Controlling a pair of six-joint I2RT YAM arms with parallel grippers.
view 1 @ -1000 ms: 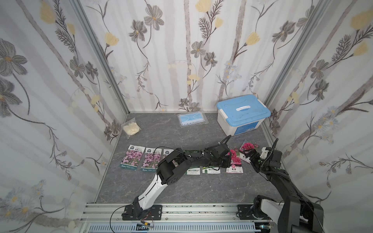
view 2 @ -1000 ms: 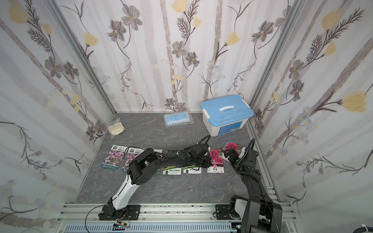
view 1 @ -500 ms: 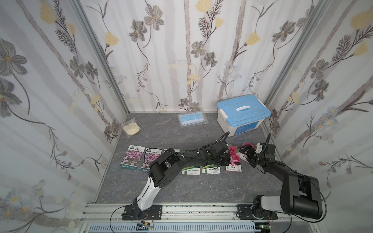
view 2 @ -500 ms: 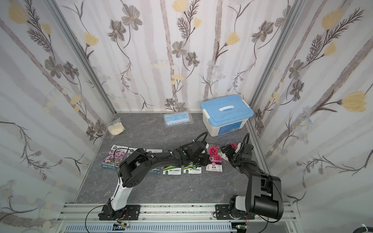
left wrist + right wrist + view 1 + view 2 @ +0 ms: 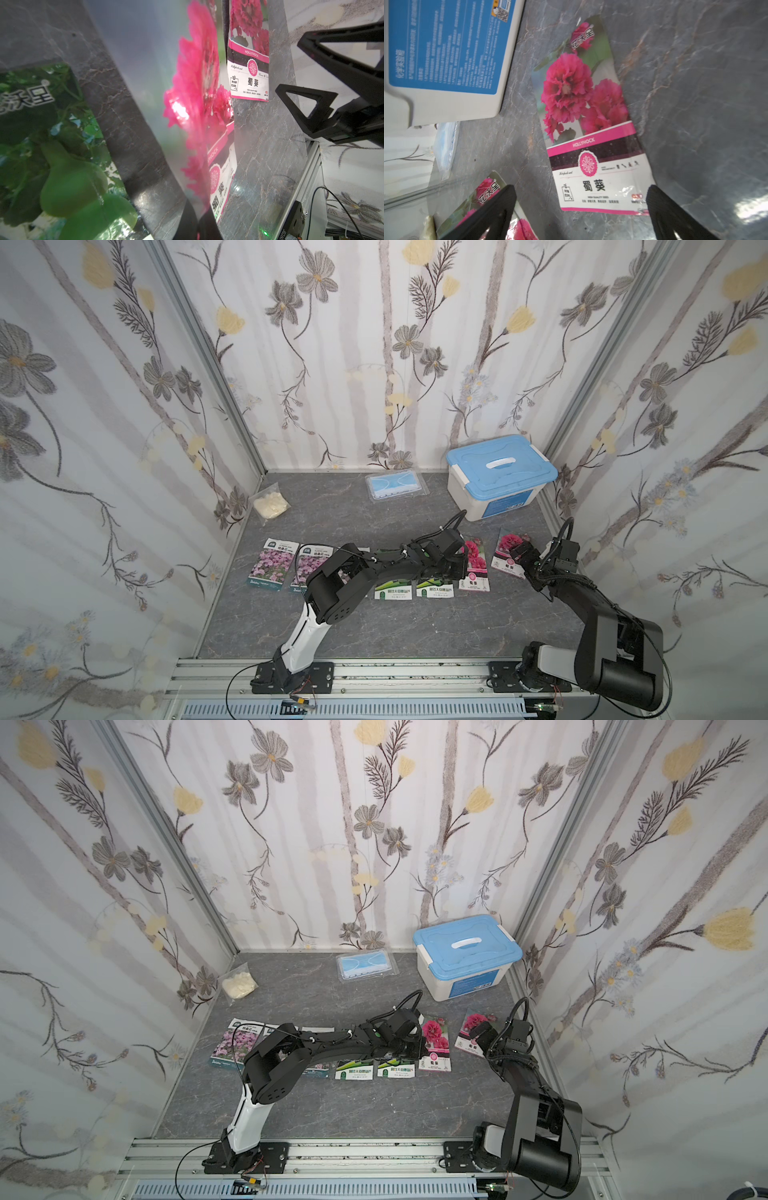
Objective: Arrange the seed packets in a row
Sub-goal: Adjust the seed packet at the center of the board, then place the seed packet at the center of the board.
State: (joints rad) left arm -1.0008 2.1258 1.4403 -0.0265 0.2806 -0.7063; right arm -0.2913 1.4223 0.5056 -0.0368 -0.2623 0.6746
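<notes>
This is a robot test booth in a lab rather than a lived-in room: a grey marble-patterned table (image 5: pixel 415 626) is boxed in on three sides by flowered wallpaper panels (image 5: pixel 374 364) set in bare aluminium corner posts (image 5: pixel 218 379). A slotted aluminium rail (image 5: pixel 415 672) along the table's front edge carries two bolted-down robot arms (image 5: pixel 309 626) with loose cables. Props lie on the table: a white plastic storage box with a blue lid (image 5: pixel 498 477) at the far right corner, and flat glossy seed packets (image 5: pixel 272 568).
</notes>
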